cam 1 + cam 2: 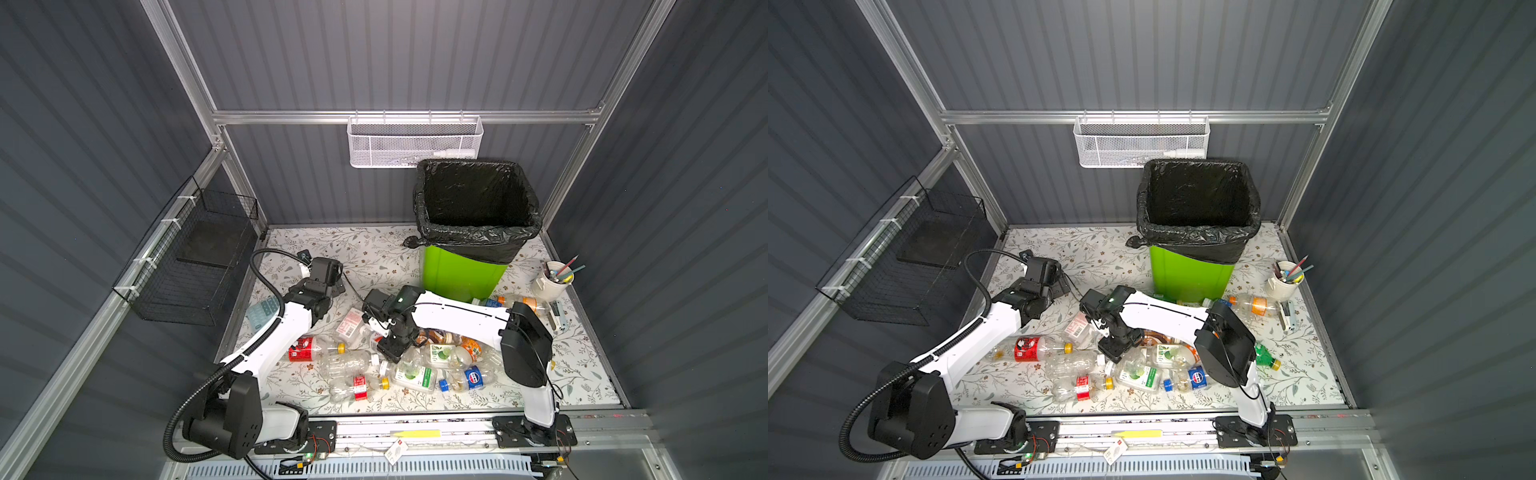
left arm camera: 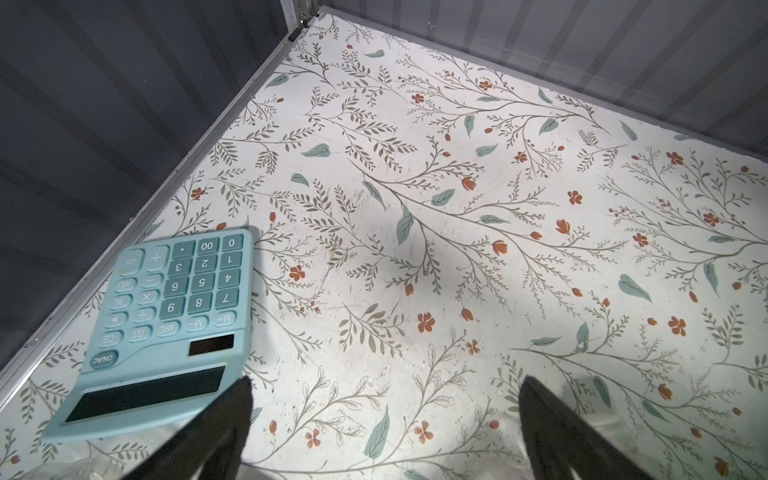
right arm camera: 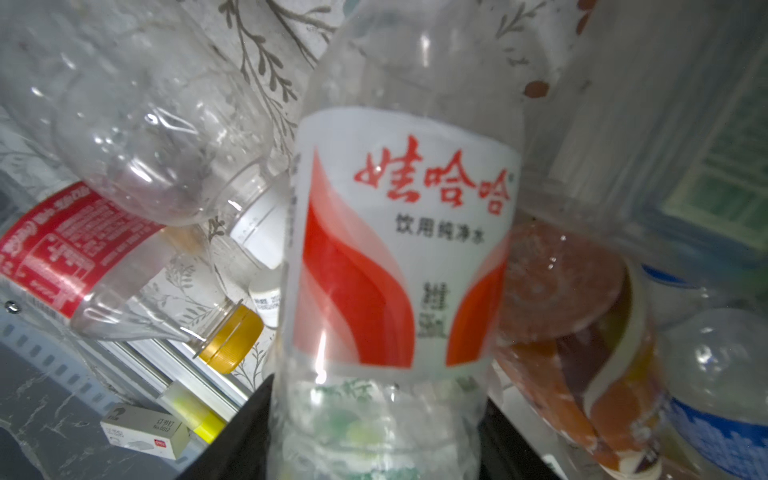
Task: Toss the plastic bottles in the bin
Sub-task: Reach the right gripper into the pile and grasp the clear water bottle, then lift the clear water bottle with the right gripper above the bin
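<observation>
Several plastic bottles lie in a heap on the flowered table top, among them a red-labelled bottle [image 1: 305,348] and a blue-labelled bottle [image 1: 473,378]. My right gripper [image 1: 392,349] [image 1: 1115,349] points down into the heap. In the right wrist view, the right gripper [image 3: 376,399] is closing on a clear bottle with a red and white label [image 3: 403,249], one finger on each side. My left gripper [image 2: 384,382] [image 1: 338,286] stands open above bare table, holding nothing. The green bin [image 1: 461,274] [image 1: 1187,278], lined with a black bag, stands behind the heap.
A light-blue calculator [image 2: 166,324] lies beside the left gripper at the table's left edge. A white cup of pencils [image 1: 552,280] and a stapler [image 1: 557,316] sit at the right. A white mesh basket [image 1: 413,141] hangs on the back rail, a black wire basket [image 1: 195,257] on the left.
</observation>
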`<state>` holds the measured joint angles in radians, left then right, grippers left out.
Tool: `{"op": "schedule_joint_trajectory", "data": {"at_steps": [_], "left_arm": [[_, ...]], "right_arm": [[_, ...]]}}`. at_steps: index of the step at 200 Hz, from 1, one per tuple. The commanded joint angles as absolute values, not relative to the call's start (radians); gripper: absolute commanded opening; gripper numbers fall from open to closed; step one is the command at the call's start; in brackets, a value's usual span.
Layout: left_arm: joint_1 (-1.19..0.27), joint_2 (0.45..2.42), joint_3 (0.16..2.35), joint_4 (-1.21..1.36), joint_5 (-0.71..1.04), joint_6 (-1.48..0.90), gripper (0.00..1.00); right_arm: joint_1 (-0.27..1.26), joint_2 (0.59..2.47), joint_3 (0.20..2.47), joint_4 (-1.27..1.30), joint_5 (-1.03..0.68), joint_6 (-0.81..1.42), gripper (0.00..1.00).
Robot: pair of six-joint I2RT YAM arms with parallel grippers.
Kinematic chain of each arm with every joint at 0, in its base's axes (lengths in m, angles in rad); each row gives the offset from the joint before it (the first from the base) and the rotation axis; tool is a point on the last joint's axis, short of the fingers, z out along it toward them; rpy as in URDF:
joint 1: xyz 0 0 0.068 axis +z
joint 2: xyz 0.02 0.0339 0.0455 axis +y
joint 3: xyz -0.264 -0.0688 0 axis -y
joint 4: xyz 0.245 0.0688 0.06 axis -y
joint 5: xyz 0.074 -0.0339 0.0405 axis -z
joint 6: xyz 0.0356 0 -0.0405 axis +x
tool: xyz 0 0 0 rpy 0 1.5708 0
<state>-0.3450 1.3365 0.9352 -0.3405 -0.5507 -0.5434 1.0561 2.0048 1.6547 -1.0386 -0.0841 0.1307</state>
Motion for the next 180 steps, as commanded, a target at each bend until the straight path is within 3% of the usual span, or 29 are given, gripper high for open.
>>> {"op": "schedule_joint_trajectory", "data": {"at_steps": [1, 102, 180], "left_arm": [[-0.342, 1.311, 0.921, -0.349, -0.557, -0.554, 1.0], [-0.341, 1.317, 0.913, -0.334, -0.538, -0.574, 1.0], [-0.342, 1.322, 0.907, -0.316, -0.527, -0.596, 1.0]], "right_arm": [[1.05, 1.995, 1.69, -1.06, -0.087, 0.135, 0.59], [0.993, 1.823, 1.732, -1.02, 0.012, 0.11, 0.55], [0.97, 1.422, 1.807, -0.626, 0.397, -0.22, 0.53]]}}
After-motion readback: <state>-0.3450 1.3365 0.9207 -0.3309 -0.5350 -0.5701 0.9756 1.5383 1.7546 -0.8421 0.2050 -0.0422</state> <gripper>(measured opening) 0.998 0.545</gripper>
